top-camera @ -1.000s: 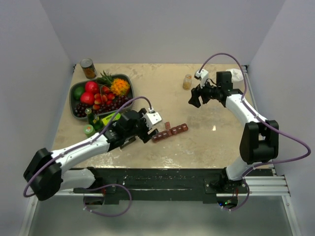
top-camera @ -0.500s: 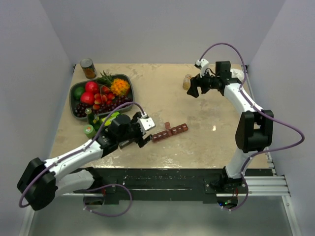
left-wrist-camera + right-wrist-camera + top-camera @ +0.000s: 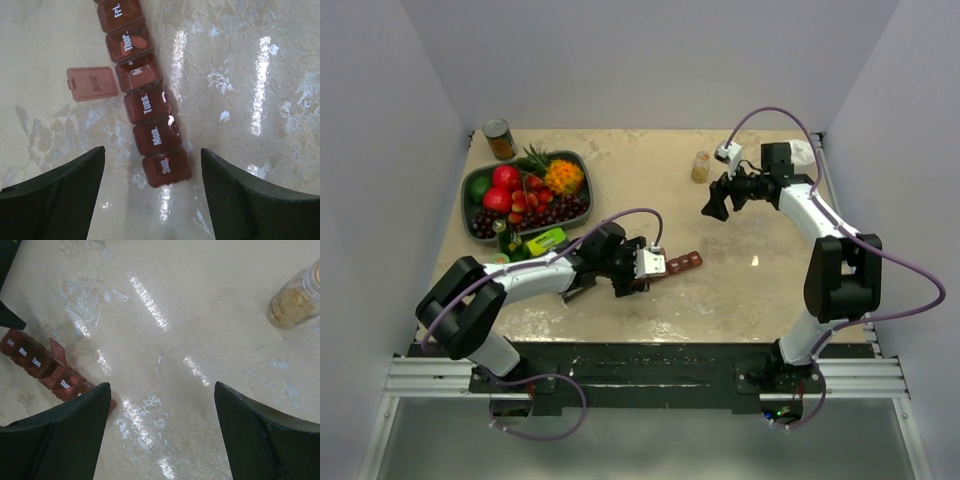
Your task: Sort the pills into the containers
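The containers (image 3: 676, 264) are a dark red strip of day-labelled compartments lying mid-table. In the left wrist view the containers (image 3: 147, 105) run away from me, with the Wed lid (image 3: 93, 84) flipped open to the left. My left gripper (image 3: 152, 152) is open, its fingers on either side of the Sun end just above the table; overhead the left gripper (image 3: 638, 272) sits at the strip's left end. The pills (image 3: 701, 166) fill a small clear bottle at the back. My right gripper (image 3: 715, 205) hangs open and empty in front of it. In the right wrist view the pills (image 3: 295, 297) are top right, the right gripper (image 3: 162, 385) over bare table, and the containers (image 3: 45, 365) at left.
A dark fruit bowl (image 3: 467, 205) stands at the back left with a brown tin can (image 3: 500, 139) behind it. A green packet (image 3: 546, 241) lies in front of the bowl, beside my left arm. Something white and crumpled (image 3: 803, 150) is at the back right corner.
My left gripper has moved right, up to the left end of the strip. My right gripper went toward the bottle, then drew back and down from it.
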`<state>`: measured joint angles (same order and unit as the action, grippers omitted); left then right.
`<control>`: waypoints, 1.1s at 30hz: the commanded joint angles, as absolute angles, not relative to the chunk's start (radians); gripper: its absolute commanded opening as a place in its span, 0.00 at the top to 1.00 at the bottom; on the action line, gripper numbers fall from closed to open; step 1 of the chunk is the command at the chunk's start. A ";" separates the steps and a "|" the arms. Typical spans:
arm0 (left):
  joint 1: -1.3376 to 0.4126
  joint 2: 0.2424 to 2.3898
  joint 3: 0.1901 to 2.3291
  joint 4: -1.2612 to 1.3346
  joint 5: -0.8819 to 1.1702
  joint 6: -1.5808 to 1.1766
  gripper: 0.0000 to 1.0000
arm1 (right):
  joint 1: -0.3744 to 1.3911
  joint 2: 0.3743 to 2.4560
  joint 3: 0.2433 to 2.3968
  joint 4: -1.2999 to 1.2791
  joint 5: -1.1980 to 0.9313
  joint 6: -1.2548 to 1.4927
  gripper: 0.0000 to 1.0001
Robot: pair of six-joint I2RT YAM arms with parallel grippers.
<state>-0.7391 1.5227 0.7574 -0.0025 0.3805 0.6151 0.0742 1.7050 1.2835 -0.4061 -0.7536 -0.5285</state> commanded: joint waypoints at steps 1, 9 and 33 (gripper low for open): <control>-0.764 1.589 0.831 0.002 0.417 0.695 0.20 | 0.061 1.661 1.275 -0.406 -0.834 -0.563 0.13; -0.770 1.675 0.887 -0.107 0.380 0.729 0.46 | 0.049 1.646 1.275 -0.419 -0.873 -0.568 0.14; -0.770 1.641 0.930 -0.209 0.115 0.144 0.64 | 0.043 1.655 1.266 -0.417 -0.867 -0.572 0.14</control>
